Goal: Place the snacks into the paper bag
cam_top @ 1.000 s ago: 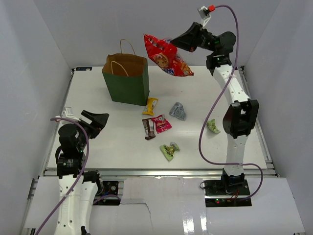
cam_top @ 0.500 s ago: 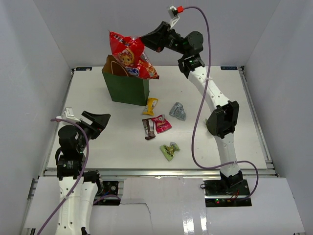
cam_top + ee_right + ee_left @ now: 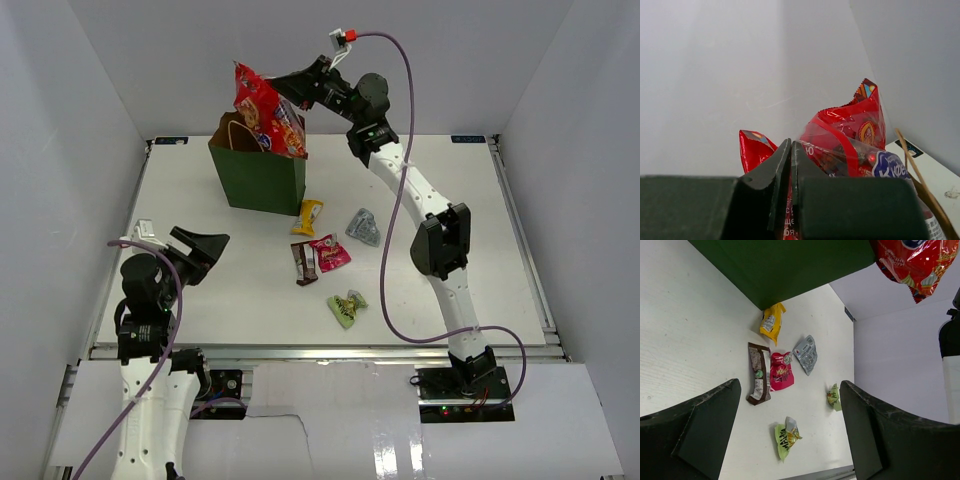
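Observation:
My right gripper (image 3: 287, 88) is shut on the top edge of the large red bag (image 3: 265, 112) and holds it over the mouth of the dark green paper bag (image 3: 262, 178). The red bag's lower end overlaps the paper bag's right rim. In the right wrist view the jaws (image 3: 791, 146) pinch the red bag (image 3: 850, 135). The yellow (image 3: 310, 215), silver-grey (image 3: 364, 227), pink (image 3: 331, 252), brown (image 3: 304, 264) and one light green packet (image 3: 347, 306) lie on the table. A second light green packet (image 3: 833, 397) shows in the left wrist view. My left gripper (image 3: 200, 250) is open and empty.
White walls enclose the table (image 3: 200, 290) on three sides. The right arm (image 3: 440, 240) stretches across the right half of the table toward the back. A paper handle (image 3: 910, 160) shows beside the red bag. The left wrist view also shows the paper bag (image 3: 785, 265).
My right gripper has carried the red bag leftward from mid-air right of the paper bag to over its mouth, and lowered it slightly. The left arm has not moved.

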Available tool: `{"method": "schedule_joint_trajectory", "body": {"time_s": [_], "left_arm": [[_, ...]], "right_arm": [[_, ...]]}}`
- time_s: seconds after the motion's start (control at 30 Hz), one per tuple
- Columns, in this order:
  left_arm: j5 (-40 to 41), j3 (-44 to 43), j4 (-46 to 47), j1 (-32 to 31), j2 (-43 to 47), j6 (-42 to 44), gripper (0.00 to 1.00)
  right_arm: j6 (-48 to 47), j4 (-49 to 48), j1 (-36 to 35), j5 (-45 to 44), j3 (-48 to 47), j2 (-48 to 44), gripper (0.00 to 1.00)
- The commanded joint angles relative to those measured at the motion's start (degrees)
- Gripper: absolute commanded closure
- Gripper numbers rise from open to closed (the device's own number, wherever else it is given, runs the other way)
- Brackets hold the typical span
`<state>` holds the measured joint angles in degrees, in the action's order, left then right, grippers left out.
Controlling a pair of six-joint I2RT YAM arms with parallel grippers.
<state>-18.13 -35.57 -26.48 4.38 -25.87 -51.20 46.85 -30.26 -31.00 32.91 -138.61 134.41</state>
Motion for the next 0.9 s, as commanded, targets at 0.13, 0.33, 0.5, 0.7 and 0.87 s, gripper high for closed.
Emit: {"method": "schedule_joint_trajectory", "body": {"time_s": [0.13,0.33,0.5,0.7,0.87], "left_arm": [[-1.3,1.1,1.1,0.0,0.2,-0.6,0.10],[-1.5,1.6,1.7,0.1,-0.4,-0.6,0.10],[-1.5,1.9,2.1,0.0,-0.8,-0.3,0.09],[-1.9,2.5,3.1,0.0,-1.2,-0.3,0.09],[-2.2,2.7,3.6,0.0,-1.6,-0.2,0.09]], "right_arm": [[-0.3,-8.0,-1.3,-6.9,-3.1,-1.6,0.92],[1.8,-8.6,-3.0,-5.1,-1.4,-1.5,0.92],[2.0,-7.9,-3.2,-4.5,-0.1,-1.5,0.92],[1.3,-6.8,-2.9,-5.0,1.2,-1.4,0.91],[0.9,-6.5,-2.5,-5.1,2.1,-1.3,0.85]]}}
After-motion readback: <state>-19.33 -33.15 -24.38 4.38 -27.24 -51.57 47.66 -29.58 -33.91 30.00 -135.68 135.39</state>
